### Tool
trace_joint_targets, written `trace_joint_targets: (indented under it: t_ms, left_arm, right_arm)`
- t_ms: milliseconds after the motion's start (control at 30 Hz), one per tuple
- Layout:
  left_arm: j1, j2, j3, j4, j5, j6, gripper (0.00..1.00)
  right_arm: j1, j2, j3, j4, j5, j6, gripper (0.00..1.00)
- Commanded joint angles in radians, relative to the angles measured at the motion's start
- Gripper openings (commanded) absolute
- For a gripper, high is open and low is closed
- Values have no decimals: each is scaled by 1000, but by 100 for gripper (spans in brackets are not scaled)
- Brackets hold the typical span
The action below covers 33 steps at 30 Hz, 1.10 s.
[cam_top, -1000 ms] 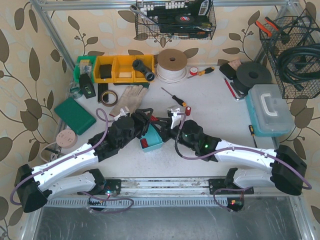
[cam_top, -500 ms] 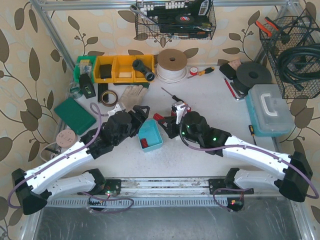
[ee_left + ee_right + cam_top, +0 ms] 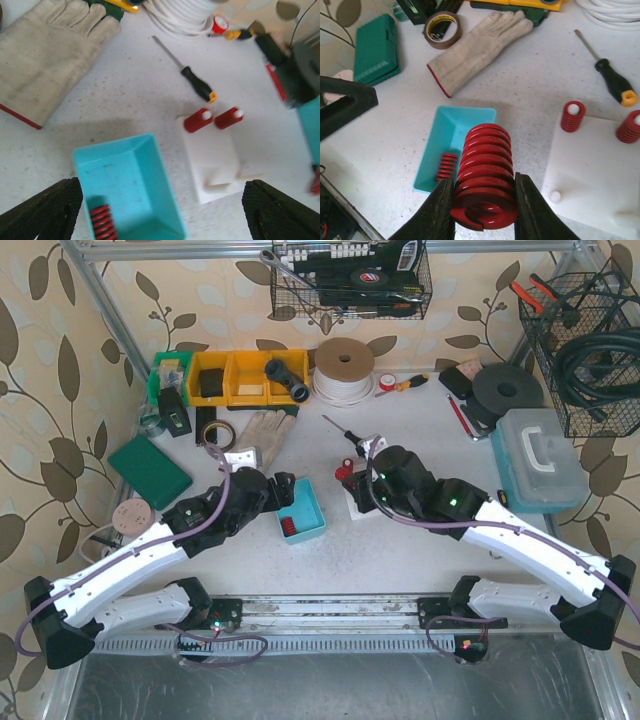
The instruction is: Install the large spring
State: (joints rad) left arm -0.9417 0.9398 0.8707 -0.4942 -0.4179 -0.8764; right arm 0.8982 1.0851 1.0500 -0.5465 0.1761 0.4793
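Now, compared with a second ago, the right gripper (image 3: 482, 200) has swung away from over the teal bin (image 3: 112, 145) toward the white plate (image 3: 600, 165). The left gripper (image 3: 160, 200) has drawn back to the bin's left side, so the bin lies uncovered in the top view. We see the right fingers (image 3: 440, 210) clamped on the large spring (image 3: 485, 170), which is held upright above the table between the bin and the plate's left edge. The left jaws stand wide apart with nothing between them.

We can make out printing on the brown tape roll (image 3: 442, 27), but it is too small to read.

The bin holds one small red spring (image 3: 102, 222) at its near end. On the plate, two red springs (image 3: 197, 120) (image 3: 229, 118) sit over pegs at the far edge, and two bare pegs stand nearer.
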Motion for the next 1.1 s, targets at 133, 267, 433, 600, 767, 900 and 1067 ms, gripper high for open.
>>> trace_joint_targets:
  t_ms: [133, 267, 433, 600, 767, 900, 1067]
  left_arm:
    - [-5, -34, -115, 125, 37, 245, 87]
    - [-12, -146, -220, 222, 22, 241, 90]
    - [-11, -190, -277, 250, -3, 218, 90]
    - [-11, -164, -275, 272, 9, 229, 90]
    - [-11, -166, -281, 291, 6, 235, 91]
    - [-11, -186, -297, 306, -5, 235, 92]
    - [-11, -206, -315, 326, -9, 244, 93]
  right_arm:
    - [-95, 70, 188, -330, -13, -85, 0]
    - [-163, 132, 253, -443, -69, -114, 0]
    - [-237, 190, 298, -529, -98, -145, 0]
    - [-287, 283, 344, -610, -103, -183, 0]
    - [-318, 347, 352, -646, -81, -209, 0]
    - [-348, 374, 345, -645, -82, -221, 0]
    - [-384, 414, 350, -641, -100, -237, 0]
